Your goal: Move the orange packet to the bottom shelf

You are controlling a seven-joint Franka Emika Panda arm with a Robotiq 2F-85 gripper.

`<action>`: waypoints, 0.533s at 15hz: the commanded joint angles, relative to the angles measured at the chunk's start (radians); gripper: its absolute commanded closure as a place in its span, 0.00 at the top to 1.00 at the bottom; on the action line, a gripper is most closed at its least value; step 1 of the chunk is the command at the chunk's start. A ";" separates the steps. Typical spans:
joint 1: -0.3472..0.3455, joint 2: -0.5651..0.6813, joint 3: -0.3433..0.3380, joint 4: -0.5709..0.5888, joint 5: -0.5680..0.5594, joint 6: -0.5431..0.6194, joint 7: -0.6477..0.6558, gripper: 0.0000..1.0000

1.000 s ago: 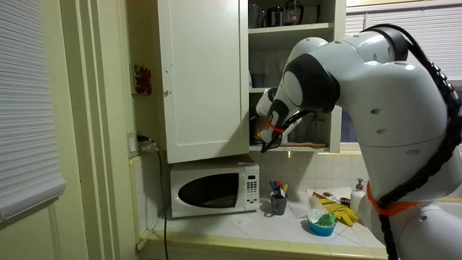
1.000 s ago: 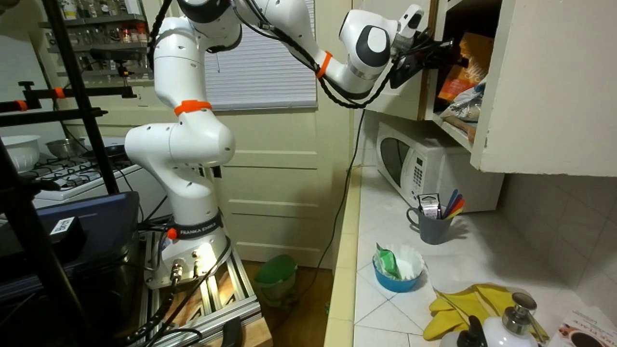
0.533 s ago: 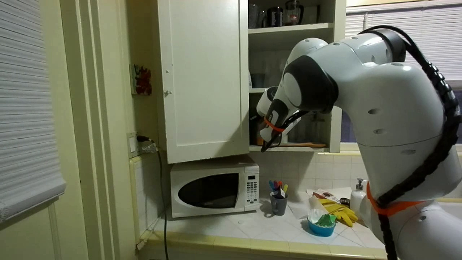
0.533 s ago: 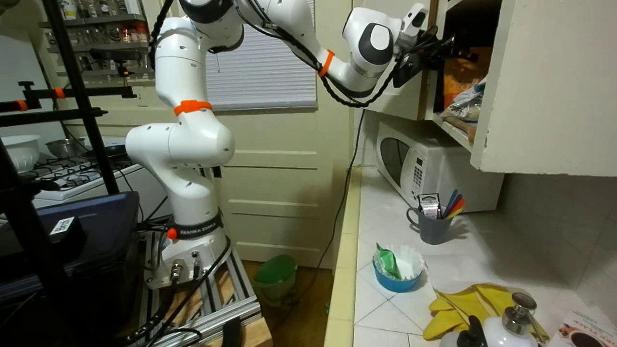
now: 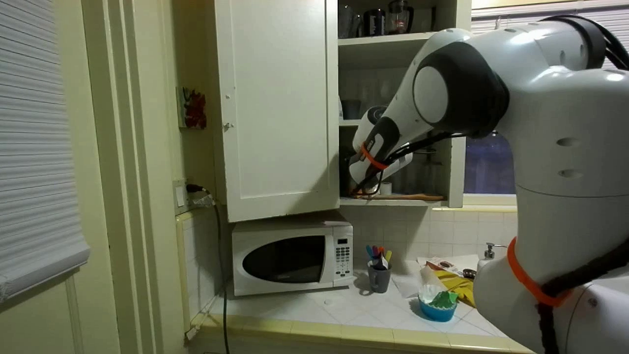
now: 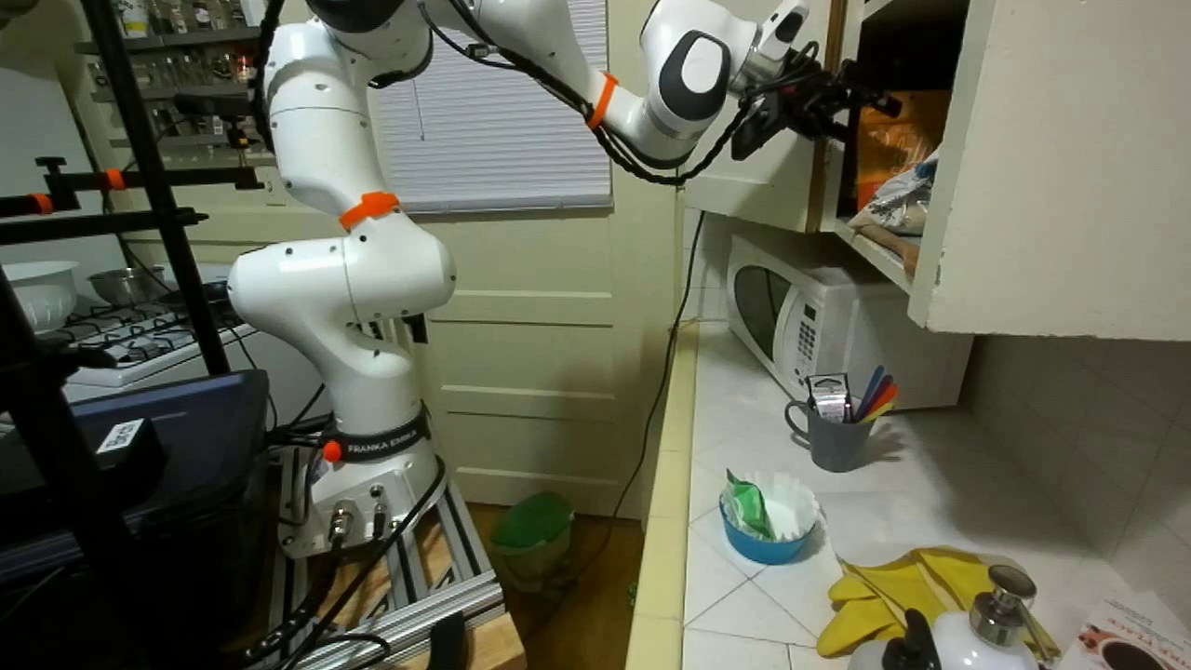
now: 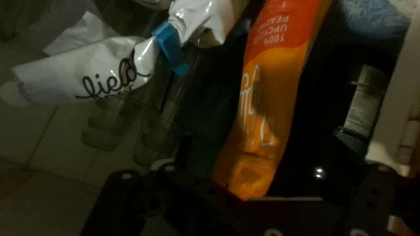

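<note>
The orange packet [image 6: 889, 144] stands roughly upright inside the cupboard, on the bottom shelf [image 6: 879, 249] behind a silver bag. Its foot is hidden there. In the wrist view the packet [image 7: 275, 72] runs from the top edge down to my gripper [image 7: 280, 160], whose jaws are spread wide and do not squeeze it. An exterior view has the gripper [image 6: 870, 119] at the cupboard opening, fingers apart, just in front of the packet's upper part. In an exterior view the bottom shelf [image 5: 408, 202] shows its front edge, while the arm covers the gripper and most of the packet.
Beside the packet are a silver bag [image 6: 907, 200], a white bag with a blue clip [image 7: 170, 47] and a small bottle [image 7: 362, 108]. Cupboard doors [image 5: 282, 108] hang open at the sides. Below stand a microwave [image 5: 292, 260], mug [image 6: 837, 442] and blue bowl [image 6: 768, 547].
My gripper has opened and let go of the packet, which has gone from tilted and higher to lower and more upright. The arm has drawn back a little from the cupboard.
</note>
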 commanded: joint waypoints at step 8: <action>0.768 0.028 -0.665 -0.169 0.019 -0.054 -0.293 1.00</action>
